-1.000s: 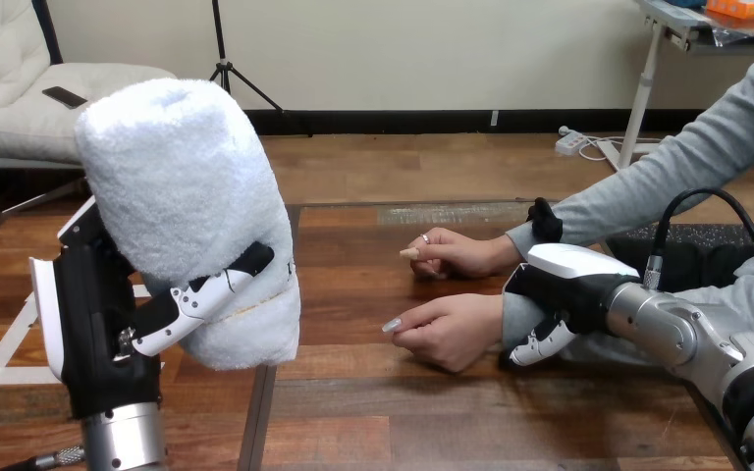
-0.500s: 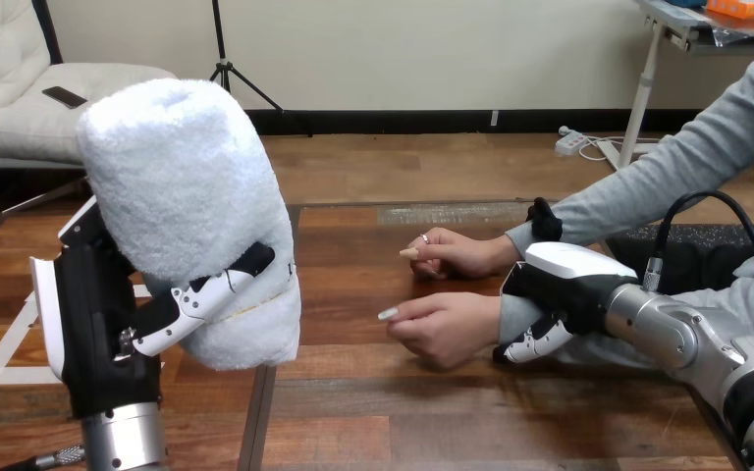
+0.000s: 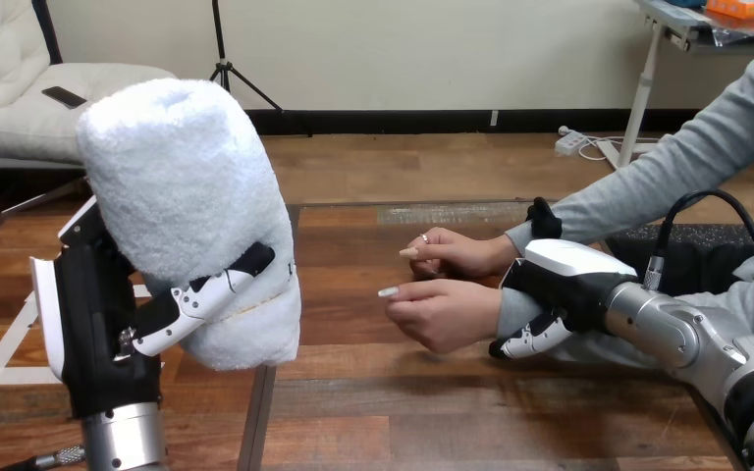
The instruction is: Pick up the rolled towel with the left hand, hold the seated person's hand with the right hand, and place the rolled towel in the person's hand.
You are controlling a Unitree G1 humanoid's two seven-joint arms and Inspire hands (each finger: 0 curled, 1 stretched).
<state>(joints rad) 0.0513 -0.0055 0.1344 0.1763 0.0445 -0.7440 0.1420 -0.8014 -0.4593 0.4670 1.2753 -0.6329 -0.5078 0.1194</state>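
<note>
Rolled towel (image 3: pixel 182 196) steady; person's nearer hand (image 3: pixel 442 314) lifted slightly.

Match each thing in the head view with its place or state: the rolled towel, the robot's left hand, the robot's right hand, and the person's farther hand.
Things:
1 rolled towel
2 left hand
3 right hand
4 person's farther hand

Places or states:
a closed round the grey-sleeved wrist
b white, raised at the view's left
c curled round the towel
d behind the nearer hand

Pairs: 1-b; 2-c; 3-a; 4-d
</note>
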